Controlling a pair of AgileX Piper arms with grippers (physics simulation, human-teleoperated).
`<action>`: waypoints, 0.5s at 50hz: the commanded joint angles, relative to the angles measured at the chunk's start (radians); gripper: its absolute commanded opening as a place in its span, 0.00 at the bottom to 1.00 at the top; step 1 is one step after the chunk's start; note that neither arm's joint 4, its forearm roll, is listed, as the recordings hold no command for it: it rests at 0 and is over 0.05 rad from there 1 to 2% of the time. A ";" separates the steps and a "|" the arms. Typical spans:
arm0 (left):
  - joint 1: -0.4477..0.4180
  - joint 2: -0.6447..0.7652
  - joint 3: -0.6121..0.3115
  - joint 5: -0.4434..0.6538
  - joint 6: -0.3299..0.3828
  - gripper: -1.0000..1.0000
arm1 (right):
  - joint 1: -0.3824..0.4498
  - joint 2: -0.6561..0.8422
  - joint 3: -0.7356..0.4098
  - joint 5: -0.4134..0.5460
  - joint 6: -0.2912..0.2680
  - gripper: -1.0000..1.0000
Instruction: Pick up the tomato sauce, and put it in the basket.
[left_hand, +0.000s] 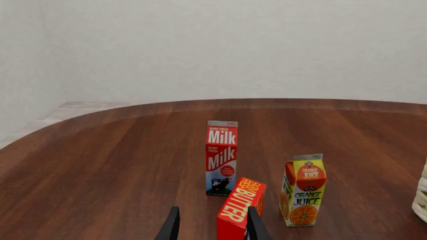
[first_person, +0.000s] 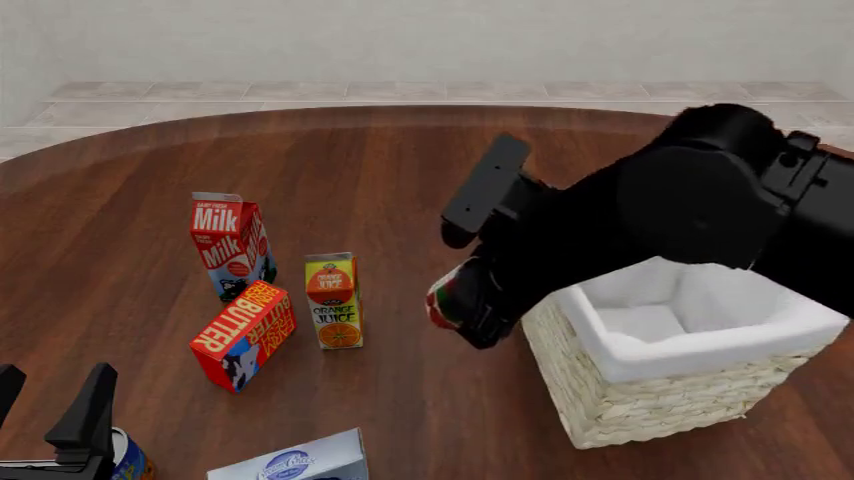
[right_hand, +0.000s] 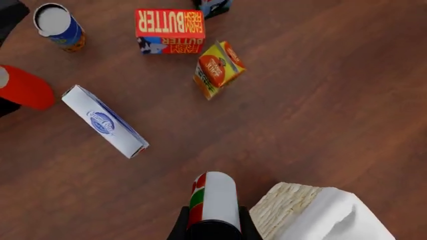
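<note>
The right hand (right_hand: 212, 227) is clamped on the tomato sauce (right_hand: 212, 200), holding it in the air just beside the basket (first_person: 627, 400), outside its near wall and not yet over the opening. A good finish would carry the can above the white-lined rim and centre it over the basket before letting go. The left hand (left_hand: 210, 227), far from the basket, has its fingers parted with nothing between them.

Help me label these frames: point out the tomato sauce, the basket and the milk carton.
tomato sauce (right_hand: 212, 200), right wrist view, side of the can.
basket (first_person: 627, 395), front view, wicker front wall.
milk carton (left_hand: 221, 157), left wrist view, red front face.
</note>
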 joint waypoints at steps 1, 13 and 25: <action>-0.001 0.000 -0.001 0.001 0.000 1.00 | -0.022 -0.049 -0.056 0.007 -0.043 0.00; -0.001 0.000 -0.001 0.001 0.000 1.00 | -0.046 -0.086 -0.113 0.059 -0.058 0.00; -0.001 0.000 -0.001 0.001 0.001 1.00 | -0.070 -0.117 -0.158 0.097 -0.075 0.00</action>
